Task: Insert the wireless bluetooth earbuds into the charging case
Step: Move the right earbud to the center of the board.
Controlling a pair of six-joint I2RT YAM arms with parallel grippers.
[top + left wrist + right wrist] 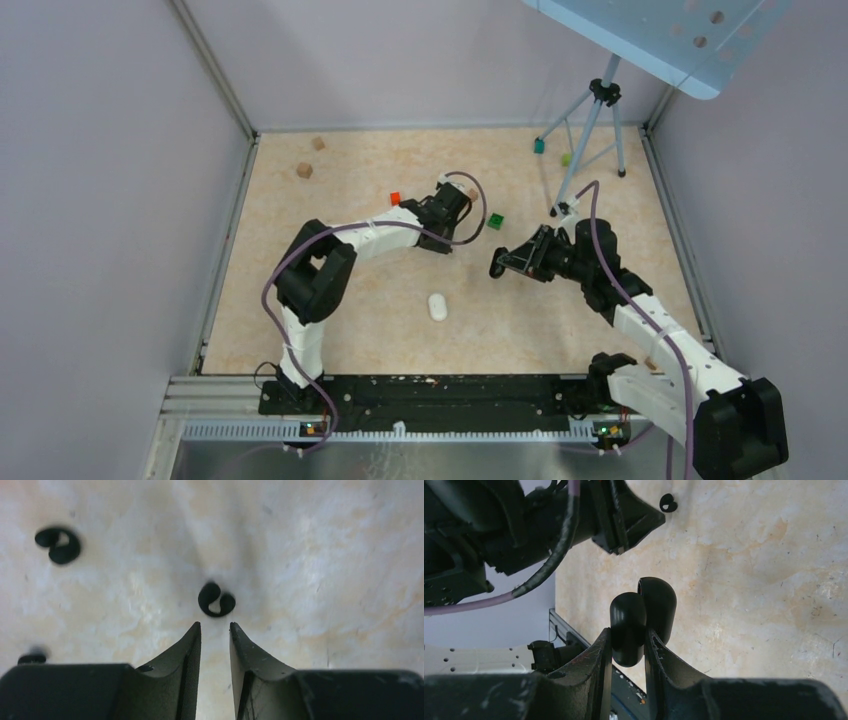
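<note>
Two black earbuds lie on the beige table in the left wrist view: one (216, 600) just beyond my fingertips, the other (58, 545) far off to the upper left. My left gripper (215, 626) points down at the table with a narrow gap between its jaws and nothing in it. My right gripper (628, 631) is shut on the black charging case (640, 611), whose lid stands open, held above the table. In the right wrist view one earbud (668, 502) shows beside the left gripper's fingers (634, 522). From above, the left gripper (470, 215) and right gripper (500, 265) are close together.
A white oval object (437, 306) lies on the table nearer the arm bases. Small cubes are scattered around: red (394, 198), green (495, 221), wooden (304, 170). A tripod (590, 140) stands at the back right. Walls enclose the table.
</note>
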